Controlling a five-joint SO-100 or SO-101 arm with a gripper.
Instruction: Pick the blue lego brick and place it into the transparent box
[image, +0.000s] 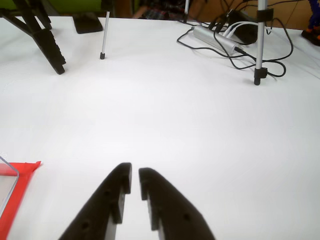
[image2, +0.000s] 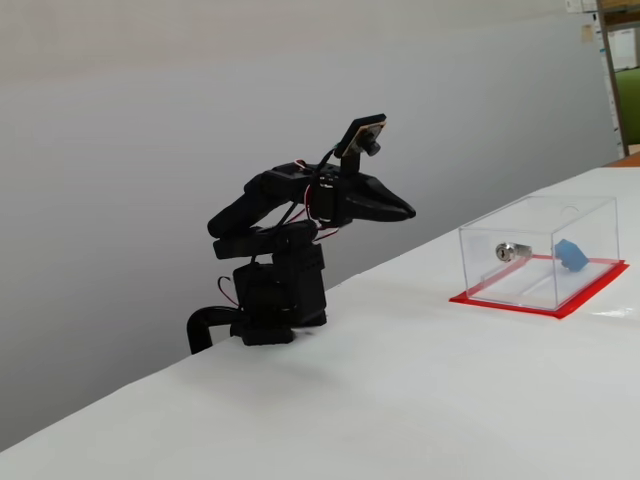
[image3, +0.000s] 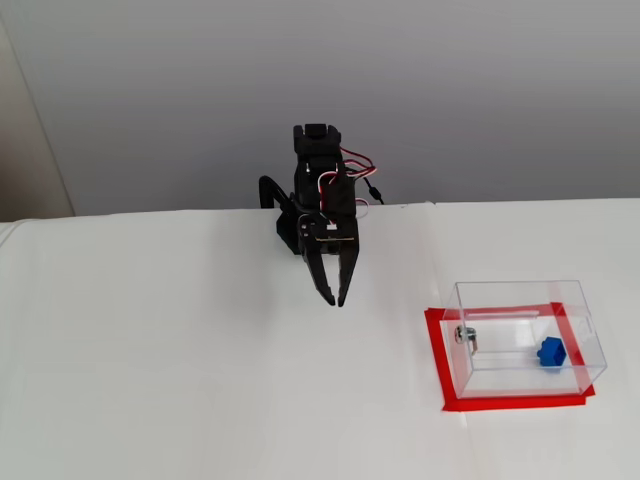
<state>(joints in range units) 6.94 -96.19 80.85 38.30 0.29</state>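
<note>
Brick first: in the wrist view it is nowhere to be seen, only bare white table (image: 165, 110) ahead, with the gripper (image: 135, 175) poking in from the bottom edge, its two black fingers (image: 107, 200) drawn nearly together with a thin slit between them and nothing held. At the left edge a red mat (image: 17, 185) corner and a sliver of clear box wall peek in, mostly cut off; tripod legs (image: 259, 45) and cables (image: 235, 47) sit far back. Over to a fixed view from the side: the arm (image2: 290, 250) is folded up at the table edge, gripper (image2: 405, 212) in the air, well apart from the box (image2: 580, 215), and the brick (image2: 572, 254) shows blue inside it, near the lock (image2: 510, 251). Now a fixed view from the front: the gripper (image3: 338, 295) points down, closed or nearly so, empty, and the brick (image3: 550, 351) lies inside the box (image3: 520, 295) on the red base. By my reading the placing is done; what remains is at most parking the arm. Whether the brick rests flat is hard to tell.
</note>
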